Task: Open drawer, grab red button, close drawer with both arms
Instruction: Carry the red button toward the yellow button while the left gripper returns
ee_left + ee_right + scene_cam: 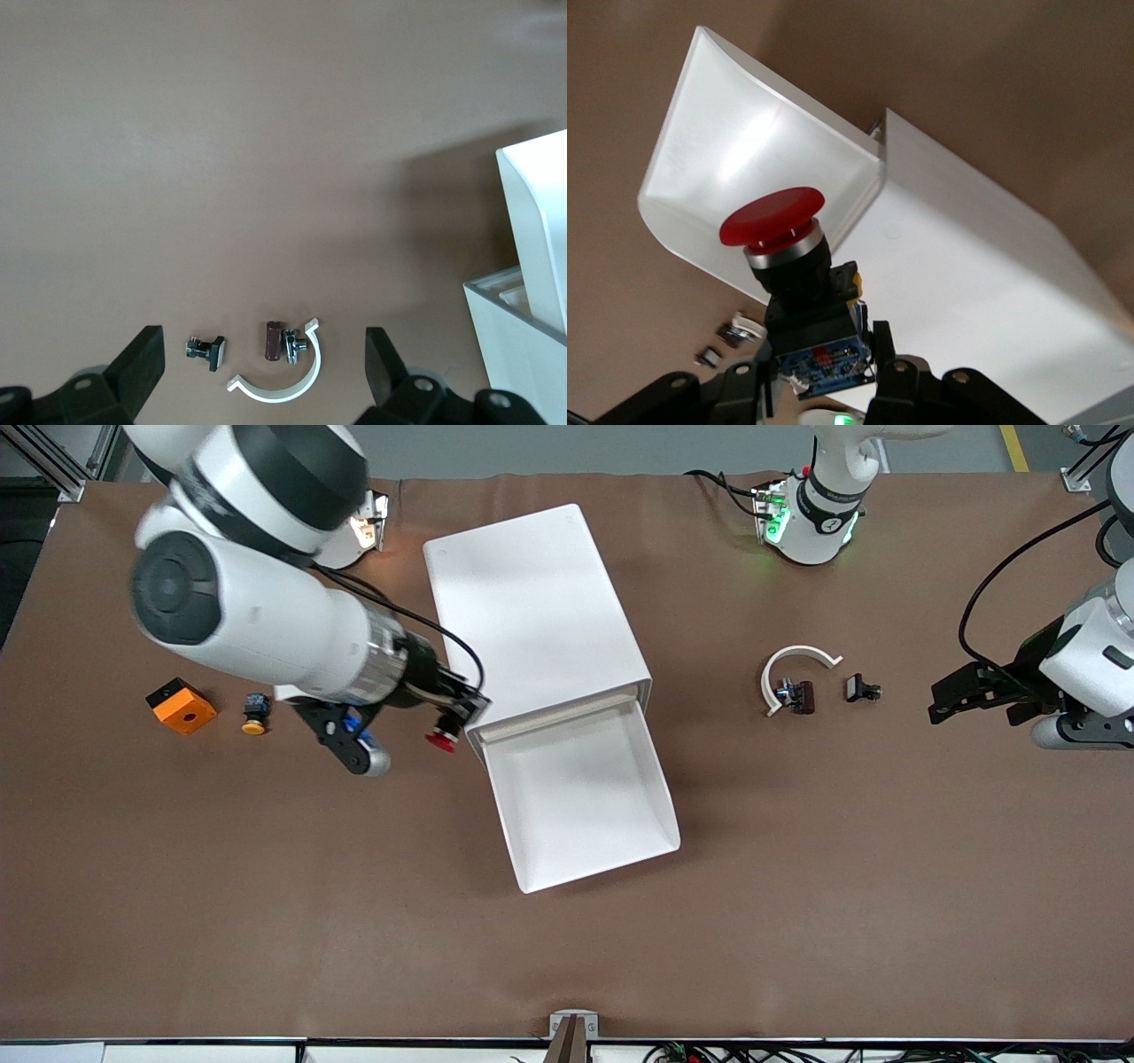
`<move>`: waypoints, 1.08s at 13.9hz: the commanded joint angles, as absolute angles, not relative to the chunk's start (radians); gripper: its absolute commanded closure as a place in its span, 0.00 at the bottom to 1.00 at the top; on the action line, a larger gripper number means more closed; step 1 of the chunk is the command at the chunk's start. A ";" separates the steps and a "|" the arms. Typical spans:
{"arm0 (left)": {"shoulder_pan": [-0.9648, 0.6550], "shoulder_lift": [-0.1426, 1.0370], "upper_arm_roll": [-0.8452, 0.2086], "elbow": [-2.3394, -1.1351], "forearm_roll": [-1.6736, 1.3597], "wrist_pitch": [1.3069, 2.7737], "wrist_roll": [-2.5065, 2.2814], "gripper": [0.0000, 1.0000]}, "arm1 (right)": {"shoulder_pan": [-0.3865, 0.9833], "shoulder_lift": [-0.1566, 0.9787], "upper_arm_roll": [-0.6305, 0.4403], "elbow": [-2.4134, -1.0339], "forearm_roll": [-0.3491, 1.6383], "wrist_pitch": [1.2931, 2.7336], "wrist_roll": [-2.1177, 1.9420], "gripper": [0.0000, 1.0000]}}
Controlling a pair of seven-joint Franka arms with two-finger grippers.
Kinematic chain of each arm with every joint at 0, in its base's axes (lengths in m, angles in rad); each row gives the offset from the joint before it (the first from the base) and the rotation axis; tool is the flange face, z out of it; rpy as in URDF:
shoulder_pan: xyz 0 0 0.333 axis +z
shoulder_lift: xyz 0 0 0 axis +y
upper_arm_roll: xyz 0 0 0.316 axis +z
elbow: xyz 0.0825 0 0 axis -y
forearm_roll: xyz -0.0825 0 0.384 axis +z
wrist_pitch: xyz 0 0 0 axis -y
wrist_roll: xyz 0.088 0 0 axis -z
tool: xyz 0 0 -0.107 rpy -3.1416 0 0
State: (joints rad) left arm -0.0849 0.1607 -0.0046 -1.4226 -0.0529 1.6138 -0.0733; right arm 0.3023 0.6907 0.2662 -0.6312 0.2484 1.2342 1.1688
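The drawer (580, 806) is pulled out of the white cabinet (532, 602) toward the front camera and looks empty. My right gripper (450, 724) is shut on the dark body of the red-capped button (440, 740). It holds the button over the table, just beside the corner where the drawer meets the cabinet, on the right arm's side. In the right wrist view the button (772, 217) stands out from the gripper (824, 365), with the drawer (718, 150) past it. My left gripper (950, 701) is open and empty near the left arm's end of the table, and also shows in the left wrist view (263, 352).
An orange square block (181, 705) and a yellow-capped button (255, 716) lie toward the right arm's end. A white curved clip (791, 669), a small brown part (802, 697) and a small black part (861, 689) lie between the cabinet and the left gripper.
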 commanded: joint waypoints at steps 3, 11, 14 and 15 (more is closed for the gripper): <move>-0.092 0.190 0.003 -1.424 -0.071 1.606 -0.060 0.00 | 0.115 0.412 0.279 -1.039 0.256 1.213 0.749 1.00; -0.130 0.451 -0.005 -1.362 -0.128 1.893 -0.103 0.00 | -0.049 -0.072 0.278 -1.871 0.253 1.592 0.374 1.00; -0.176 0.547 -0.003 -1.358 -0.158 2.032 -0.200 0.00 | -0.060 -0.150 0.276 -2.044 0.250 1.705 0.374 1.00; -0.198 0.575 -0.003 -1.355 -0.158 2.077 -0.248 0.00 | -0.060 -0.173 0.278 -2.113 0.249 1.768 0.368 1.00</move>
